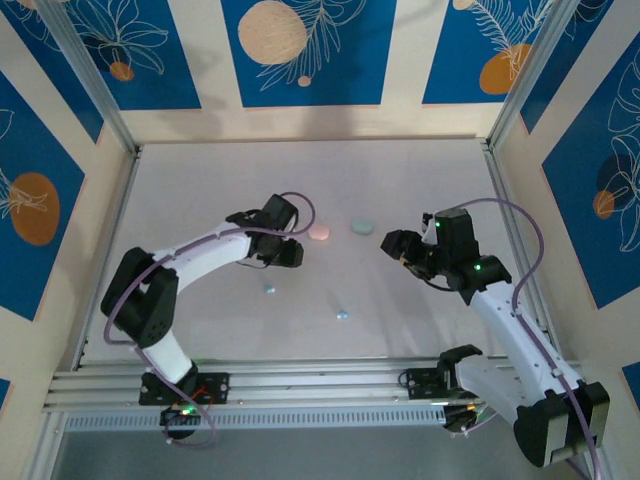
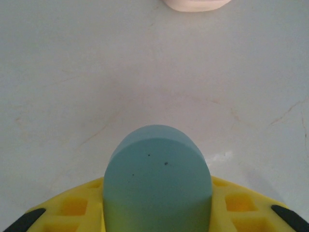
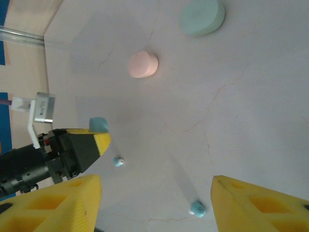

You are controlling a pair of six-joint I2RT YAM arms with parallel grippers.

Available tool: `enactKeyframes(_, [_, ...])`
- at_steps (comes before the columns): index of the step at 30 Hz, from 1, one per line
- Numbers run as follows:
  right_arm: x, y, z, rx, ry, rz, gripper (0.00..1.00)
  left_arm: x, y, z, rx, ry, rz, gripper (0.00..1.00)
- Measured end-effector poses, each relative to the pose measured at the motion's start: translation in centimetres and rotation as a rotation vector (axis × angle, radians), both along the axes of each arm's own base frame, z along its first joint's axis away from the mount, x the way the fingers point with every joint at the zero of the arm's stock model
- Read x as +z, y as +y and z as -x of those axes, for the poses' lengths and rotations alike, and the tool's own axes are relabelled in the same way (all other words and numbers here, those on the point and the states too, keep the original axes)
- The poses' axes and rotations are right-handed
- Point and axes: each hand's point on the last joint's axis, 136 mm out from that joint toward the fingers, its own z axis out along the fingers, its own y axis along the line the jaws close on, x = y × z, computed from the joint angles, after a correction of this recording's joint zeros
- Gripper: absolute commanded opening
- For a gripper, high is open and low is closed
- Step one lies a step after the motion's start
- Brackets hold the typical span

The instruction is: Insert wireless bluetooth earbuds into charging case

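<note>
Now left hand (image 1: 288, 250): clamped on blue case (image 2: 158, 183)
Right hand (image 3: 157, 193): spread apart, near blue earbud (image 3: 197, 209)
Advice: centre over blue earbud, close gently

1. The pink case (image 3: 143, 64), the mint green case (image 3: 202, 17) and the light blue case (image 2: 158, 179) are plain pastel.
2. The first earbud (image 3: 118, 161) and the second earbud (image 3: 197, 209) are light blue.
3. The wall panels (image 1: 303, 50) are blue, with orange discs and white leaf outlines.

Pink case (image 2: 195, 4) and blue case (image 2: 157, 183) are cropped at edges.
</note>
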Motion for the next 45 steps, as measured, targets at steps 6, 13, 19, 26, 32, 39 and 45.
enactKeyframes(6, [-1.1,-0.1,0.5,-0.003,0.035,-0.010,0.63,-1.6,-3.4,1.6,0.049,0.083,-0.012,0.22])
enactKeyframes(13, [-1.2,0.1,0.7,0.002,0.046,-0.022,0.63,-4.0,-5.4,2.9,0.075,0.141,-0.077,0.25])
enactKeyframes(19, [-1.5,0.1,0.8,0.000,0.054,-0.022,0.62,-4.4,-4.3,2.6,0.159,0.133,-0.122,0.32])
enactKeyframes(26, [-1.7,0.1,0.8,-0.001,0.060,-0.022,0.62,-4.4,-4.4,2.5,0.185,0.134,-0.113,0.49])
enactKeyframes(32, [-1.8,0.1,0.9,-0.004,0.065,-0.024,0.63,-4.3,-4.3,2.4,0.182,0.128,-0.117,0.58])
enactKeyframes(39, [-2.3,0.1,1.1,-0.006,0.081,-0.026,0.62,-2.7,-4.2,2.0,0.186,0.086,-0.095,0.61])
enactKeyframes(45, [-2.7,1.1,1.0,0.025,0.092,-0.036,0.62,1.0,-3.1,1.2,0.194,-0.016,-0.047,0.64])
